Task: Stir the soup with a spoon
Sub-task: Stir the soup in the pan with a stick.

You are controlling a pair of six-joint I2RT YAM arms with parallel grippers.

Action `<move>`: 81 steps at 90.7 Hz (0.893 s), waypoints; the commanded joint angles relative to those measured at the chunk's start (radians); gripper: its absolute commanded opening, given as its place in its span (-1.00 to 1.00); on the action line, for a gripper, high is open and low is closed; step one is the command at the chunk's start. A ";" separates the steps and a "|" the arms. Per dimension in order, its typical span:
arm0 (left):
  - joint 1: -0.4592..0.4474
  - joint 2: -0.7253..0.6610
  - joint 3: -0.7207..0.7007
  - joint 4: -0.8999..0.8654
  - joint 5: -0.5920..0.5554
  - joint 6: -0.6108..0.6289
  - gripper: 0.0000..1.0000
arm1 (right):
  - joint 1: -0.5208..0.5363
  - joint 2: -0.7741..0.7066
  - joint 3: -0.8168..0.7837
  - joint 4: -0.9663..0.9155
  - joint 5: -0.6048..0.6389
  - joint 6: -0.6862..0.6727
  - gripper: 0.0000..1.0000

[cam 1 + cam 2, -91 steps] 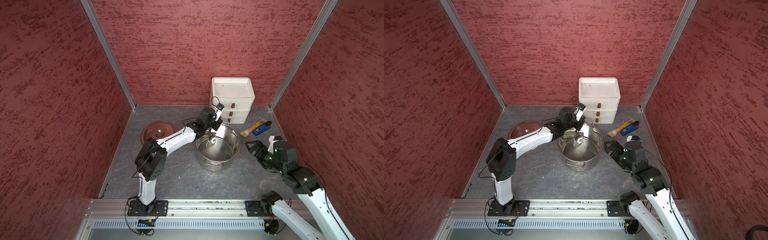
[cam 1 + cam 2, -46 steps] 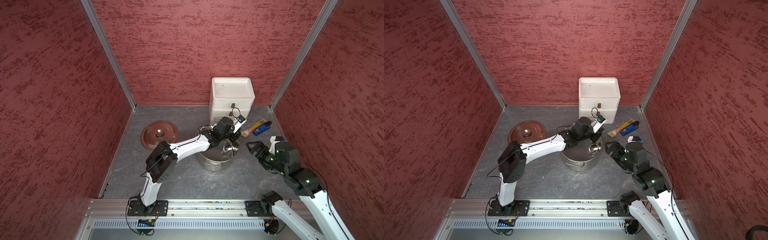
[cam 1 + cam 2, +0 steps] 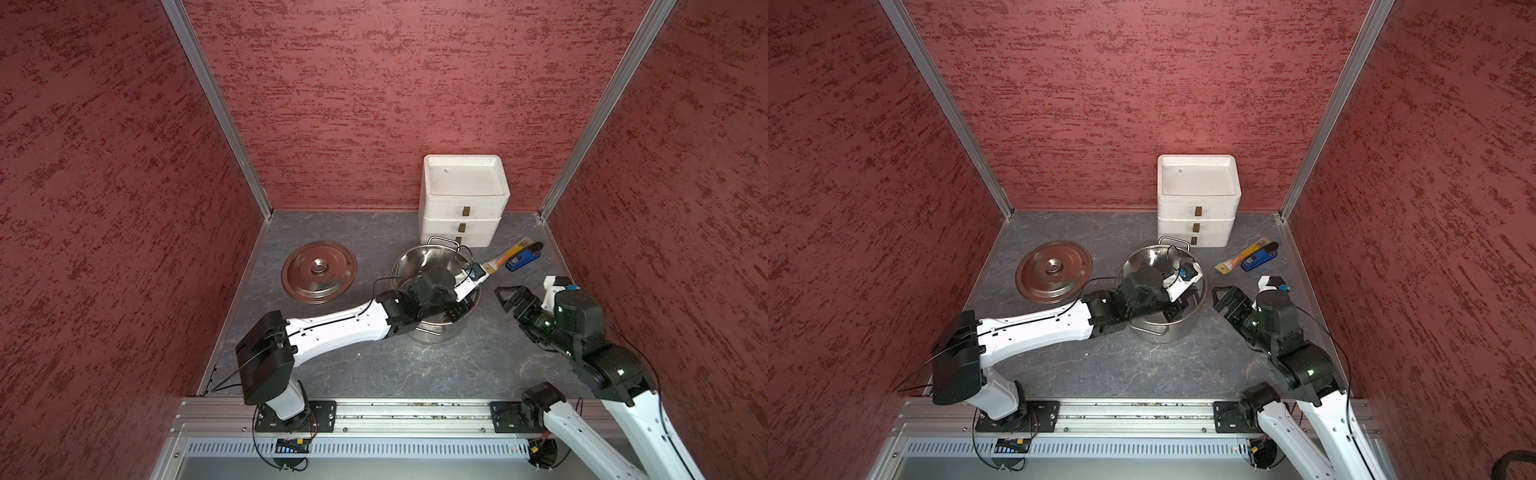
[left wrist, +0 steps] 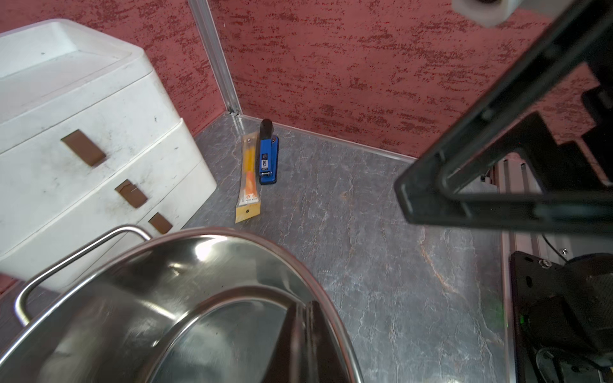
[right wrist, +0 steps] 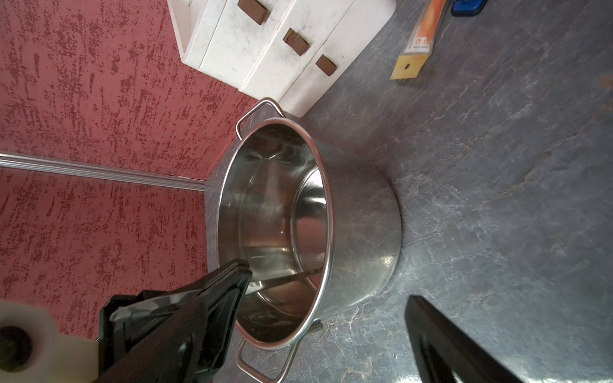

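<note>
In both top views my left jaws [image 3: 454, 311] reach out over the pot [image 3: 424, 259], on the side nearer my right arm, where the stirring must happen. My right jaws [image 3: 509, 298] hang spread just beside the pot, touching nothing, perhaps ready to steady it. The lid [image 3: 319, 272] lies aside on the worktop [image 3: 374, 365], leaving the mouth free.

My left wrist view shows the left jaws pressed together above bare steel, and no soup shows.

My right wrist view explains it: they pinch the spoon [image 5: 288, 278], its thin handle slanting toward the wall.

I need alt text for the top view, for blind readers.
The left gripper reaches over a steel stockpot; the open right gripper hovers beside it. The lid lies apart; white drawers, an orange packet and a blue tool sit behind.
</note>
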 commanded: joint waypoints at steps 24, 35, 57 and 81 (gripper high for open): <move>0.151 -0.084 -0.053 -0.129 -0.175 0.026 -1.00 | 0.004 0.034 0.010 0.041 -0.020 -0.013 0.96; 0.207 -0.048 -0.009 -0.119 -0.202 0.059 -1.00 | 0.004 0.037 0.019 0.036 -0.016 -0.014 0.96; 0.295 0.089 0.139 -0.081 -0.181 0.106 -1.00 | 0.005 0.030 0.039 0.011 -0.002 -0.012 0.96; 0.316 0.258 0.339 -0.055 -0.061 0.111 -1.00 | 0.005 0.015 0.046 -0.019 0.016 -0.007 0.96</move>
